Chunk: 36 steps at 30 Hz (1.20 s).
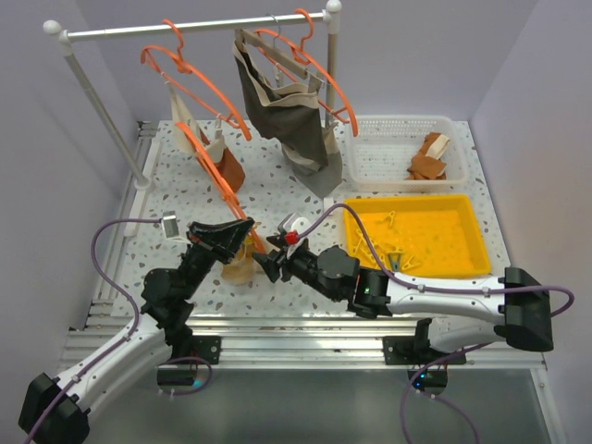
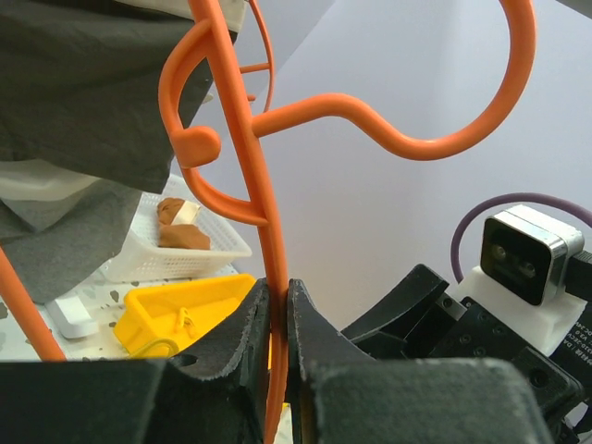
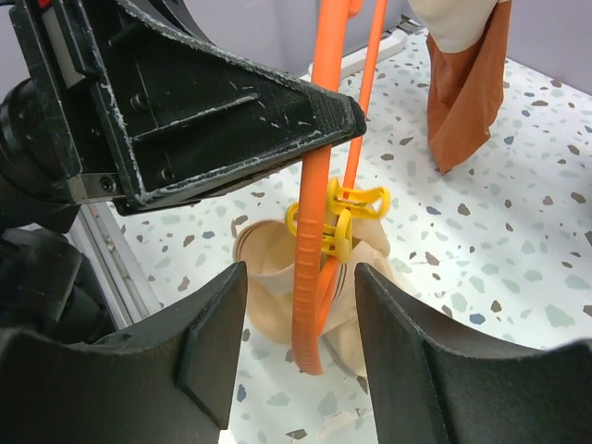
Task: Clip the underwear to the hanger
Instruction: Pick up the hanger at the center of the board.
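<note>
The only lettering is small pale print on the black housing at the right edge of the left wrist view, cut off and too small to read.

The left gripper is clamped on the thin wire of the orange hanger, which rises steeply out of its jaws. The right gripper stands open, its two dark fingers on either side of the same wire without touching it. A yellow clip sits on the hanger there, and the cream underwear hangs from it above the speckled bench, between the two grippers.

The left gripper's wedge-shaped body fills the upper left of the right wrist view and its tip crosses the wire above the clip. Behind, a white rail carries more orange hangers, a dark grey garment and a rust-orange cloth. To the right stand a yellow tray holding clips and a white basket with brown cloths.
</note>
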Each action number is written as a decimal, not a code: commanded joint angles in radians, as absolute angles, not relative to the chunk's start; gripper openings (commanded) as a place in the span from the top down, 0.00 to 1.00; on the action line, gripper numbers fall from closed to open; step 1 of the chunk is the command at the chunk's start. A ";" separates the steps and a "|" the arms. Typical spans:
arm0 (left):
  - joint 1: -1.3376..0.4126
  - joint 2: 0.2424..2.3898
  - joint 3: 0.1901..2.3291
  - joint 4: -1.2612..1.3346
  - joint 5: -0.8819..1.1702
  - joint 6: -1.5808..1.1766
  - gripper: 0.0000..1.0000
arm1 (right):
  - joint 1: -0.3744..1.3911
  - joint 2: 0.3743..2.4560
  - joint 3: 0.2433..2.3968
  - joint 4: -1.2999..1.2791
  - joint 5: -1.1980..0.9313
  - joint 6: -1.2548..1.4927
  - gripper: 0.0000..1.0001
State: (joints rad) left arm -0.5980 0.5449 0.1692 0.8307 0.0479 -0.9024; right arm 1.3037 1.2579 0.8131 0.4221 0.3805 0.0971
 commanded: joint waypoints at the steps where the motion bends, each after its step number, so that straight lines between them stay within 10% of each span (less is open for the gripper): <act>1: -0.601 0.531 0.209 0.859 0.040 -0.884 0.99 | 1.308 1.273 0.830 0.437 0.408 0.074 0.46; 16: -0.601 0.517 0.198 0.884 0.041 -0.899 1.00 | 1.307 1.351 0.824 0.440 0.416 0.087 0.48; 27: -0.601 0.497 0.173 0.925 0.057 -0.936 1.00 | 1.308 1.414 0.828 0.492 0.439 0.072 0.66; 36: -0.600 0.450 0.163 0.825 0.003 -0.899 0.96 | 1.307 1.339 0.864 0.365 0.500 0.071 1.00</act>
State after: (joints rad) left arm -0.5980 0.4717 0.1654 0.8181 0.0334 -0.9234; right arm 1.3106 1.4067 0.8150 0.4015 0.4305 0.0669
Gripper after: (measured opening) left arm 0.121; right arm 0.205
